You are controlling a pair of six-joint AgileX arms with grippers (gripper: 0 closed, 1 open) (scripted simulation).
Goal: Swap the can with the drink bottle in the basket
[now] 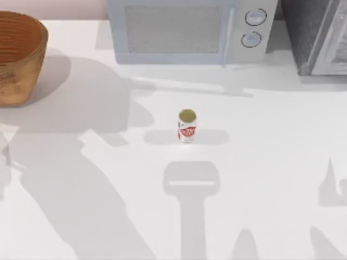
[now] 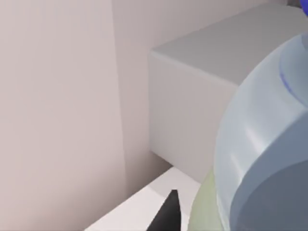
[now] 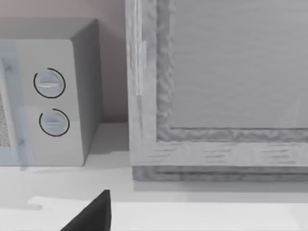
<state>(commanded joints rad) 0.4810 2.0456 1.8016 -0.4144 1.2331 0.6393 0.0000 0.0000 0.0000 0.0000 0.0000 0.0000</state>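
White tabletop (image 1: 282, 162) is seen from above, with the can set upright near its middle (gold top, red label). The basket (image 1: 19, 57) is placed at the far left edge, well apart from the can. A microwave (image 1: 187, 30) is stood along the back, and a grey cabinet (image 1: 317, 35) is set beside it at the right. In the left wrist view a pale translucent rounded object (image 2: 260, 159) is held close to the camera; how wide either claw is set cannot be told.

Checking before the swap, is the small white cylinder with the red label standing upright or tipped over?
Upright: the small white, red-labelled can stands on the white table, gold top up.
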